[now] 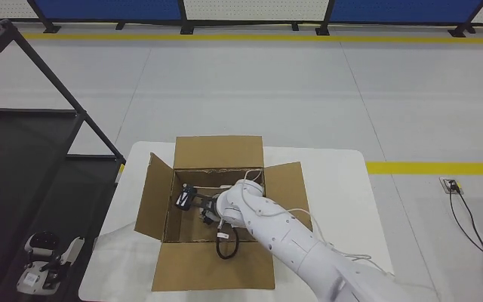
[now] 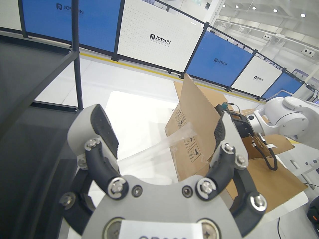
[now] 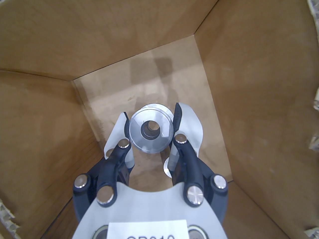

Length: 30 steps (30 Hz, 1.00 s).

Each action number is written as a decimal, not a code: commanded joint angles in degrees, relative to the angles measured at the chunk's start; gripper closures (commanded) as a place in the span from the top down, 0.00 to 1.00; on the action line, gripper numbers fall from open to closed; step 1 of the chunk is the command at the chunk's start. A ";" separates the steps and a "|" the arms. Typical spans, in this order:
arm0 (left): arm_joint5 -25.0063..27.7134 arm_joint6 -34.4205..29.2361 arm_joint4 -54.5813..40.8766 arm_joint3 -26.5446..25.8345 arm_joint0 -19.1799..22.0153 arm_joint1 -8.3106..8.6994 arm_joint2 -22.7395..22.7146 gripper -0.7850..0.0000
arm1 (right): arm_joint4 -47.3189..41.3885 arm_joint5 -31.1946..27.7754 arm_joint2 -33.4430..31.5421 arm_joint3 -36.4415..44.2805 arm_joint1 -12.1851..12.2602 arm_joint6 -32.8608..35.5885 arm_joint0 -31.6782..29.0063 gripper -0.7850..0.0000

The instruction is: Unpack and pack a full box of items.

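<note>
An open cardboard box (image 1: pixel 219 151) stands on the white table (image 1: pixel 332 174) with all its flaps folded out. My right arm slants down into it, and the right gripper (image 1: pixel 193 201) is low inside near one side wall. In the right wrist view the right gripper (image 3: pixel 152 115) is shut on a shiny metal pulley wheel (image 3: pixel 151 135) with a centre hole, held just above the box floor (image 3: pixel 149 75). A small round metal piece (image 3: pixel 166 169) peeks out under the fingers. My left gripper (image 2: pixel 162 123) hangs open and holds nothing, off the table's side, facing the box (image 2: pixel 194 115).
A black metal rack (image 1: pixel 45 143) stands beside the table, close to the left gripper. A loop of black cable (image 1: pixel 225 245) hangs from the right arm over the box's near flap. Blue and white fence panels (image 2: pixel 159 40) line the far floor.
</note>
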<state>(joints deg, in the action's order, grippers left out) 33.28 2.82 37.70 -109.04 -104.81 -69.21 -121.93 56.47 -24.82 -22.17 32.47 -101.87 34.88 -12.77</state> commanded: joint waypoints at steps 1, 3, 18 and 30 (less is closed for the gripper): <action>0.10 -0.01 -0.08 0.00 0.00 -0.02 -0.01 1.00 | -0.04 -0.37 0.11 -2.28 -0.93 -0.82 0.42 0.31; 0.15 -0.06 -0.12 -0.01 0.00 -0.04 -0.04 1.00 | 0.00 -0.73 0.15 -3.85 -1.67 -1.43 0.77 0.40; 0.21 -0.24 -0.10 -0.31 -0.03 -0.07 0.06 1.00 | 1.73 -2.91 -1.48 -5.74 -2.94 -5.25 2.00 1.00; -0.07 -0.75 -0.15 -0.53 0.15 -0.07 0.43 1.00 | 6.51 -5.40 -8.53 10.83 4.29 -6.36 -2.24 1.00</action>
<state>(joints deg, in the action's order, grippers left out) 33.39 2.39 37.60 -109.42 -104.77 -69.28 -121.75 62.43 -29.97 -29.72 40.81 -98.50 28.25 -14.30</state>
